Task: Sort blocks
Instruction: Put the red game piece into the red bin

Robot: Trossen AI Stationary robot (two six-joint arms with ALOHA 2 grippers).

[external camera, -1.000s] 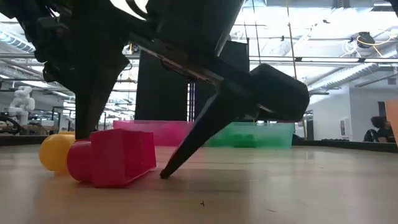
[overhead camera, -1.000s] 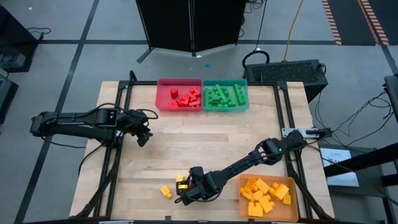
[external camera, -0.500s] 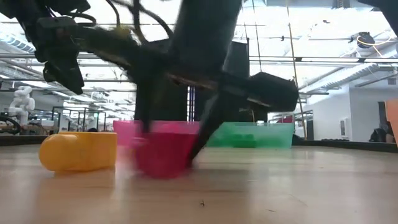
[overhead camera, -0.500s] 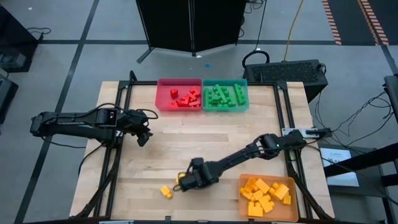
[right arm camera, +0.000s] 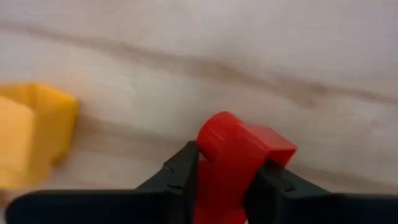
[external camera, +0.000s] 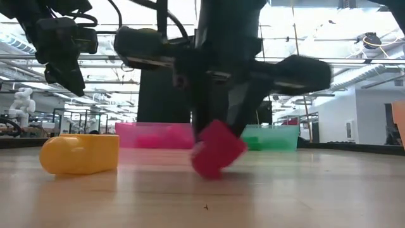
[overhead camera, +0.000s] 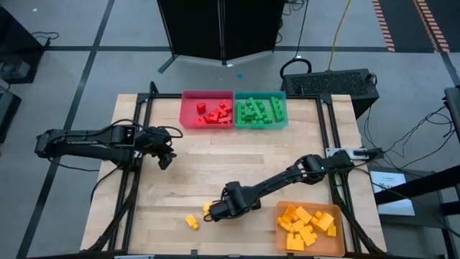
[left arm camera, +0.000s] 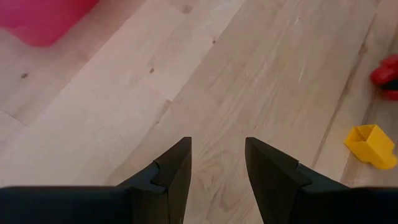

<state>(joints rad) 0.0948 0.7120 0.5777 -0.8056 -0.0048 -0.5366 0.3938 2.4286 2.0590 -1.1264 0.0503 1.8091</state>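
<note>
Red block (right arm camera: 239, 155) sits pinched between our right fingers (right arm camera: 180, 171), tilted, one corner low against the desk (external camera: 304, 196) or just off it; we cannot tell which from the low view. The right gripper (overhead camera: 213, 214) hangs near the desk's front edge, with its arm stretching back toward the orange tray (overhead camera: 338, 244) of yellow pieces.

Just beside the fingers on one side lies a yellow block (right arm camera: 31, 134), close but apart from the red one. In the view from above, a second yellow block (overhead camera: 191, 221) lies a little farther out on the bare wood.

To do this step well, we judge that we should check the pinch is square before lifting: the block is skewed between the pads, so it could twist out. We raise it straight up first, clear of the yellow neighbour, and only then carry it. The red tray (overhead camera: 188, 121) lies well away across the desk, touching the teal tray (overhead camera: 282, 121) of green pieces, so we aim for the middle of the red one and keep off that shared wall.

Our left gripper (left arm camera: 217, 165) waits over bare wood far from the work, fingers drawn narrow with nothing between them.
</note>
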